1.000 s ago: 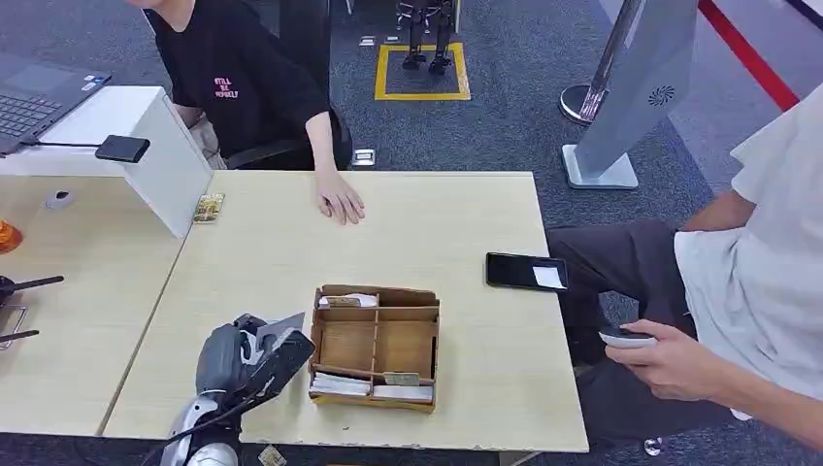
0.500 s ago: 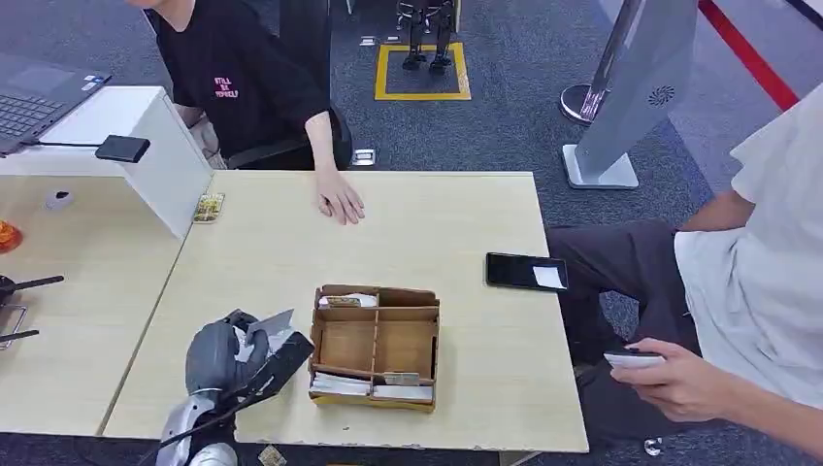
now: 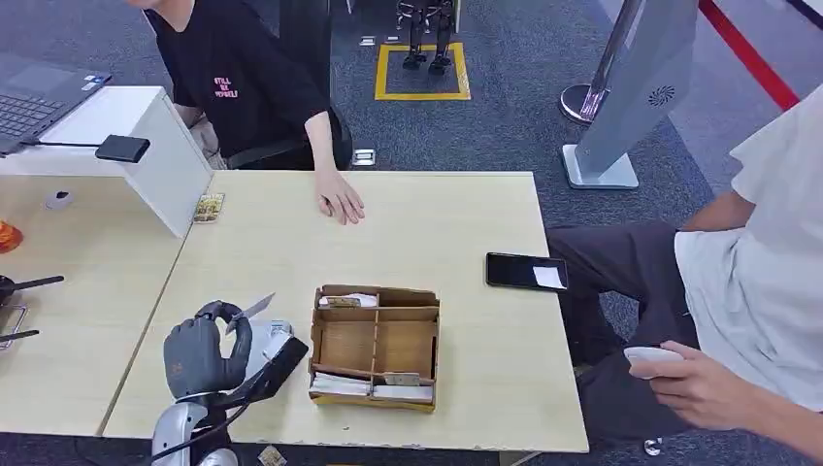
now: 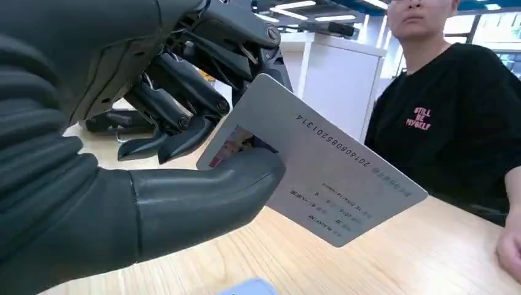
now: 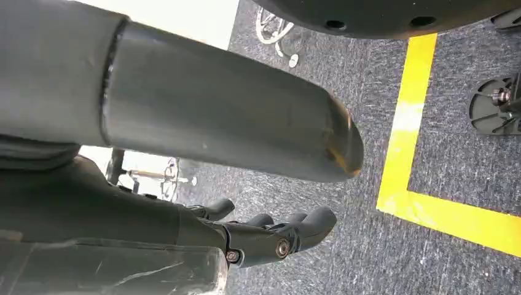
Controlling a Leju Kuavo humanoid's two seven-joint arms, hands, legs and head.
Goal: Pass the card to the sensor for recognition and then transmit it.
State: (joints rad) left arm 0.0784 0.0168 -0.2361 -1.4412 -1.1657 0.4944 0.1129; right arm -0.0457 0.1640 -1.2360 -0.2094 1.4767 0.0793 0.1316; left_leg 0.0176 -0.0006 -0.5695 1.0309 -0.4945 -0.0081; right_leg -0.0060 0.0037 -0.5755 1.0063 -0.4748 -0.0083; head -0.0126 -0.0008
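In the head view's lower left, the left hand [image 3: 199, 354] is pinching the card [image 3: 250, 310] edge-on; the left wrist view is revealing its printed face [image 4: 319, 165]. The right hand [image 5: 270, 236] is hanging over carpet, fingers loosely apart, grasping nothing.

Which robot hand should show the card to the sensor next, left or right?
The left hand, probably. It already pinches the card above the table. The right hand hangs over the carpet with nothing in it.
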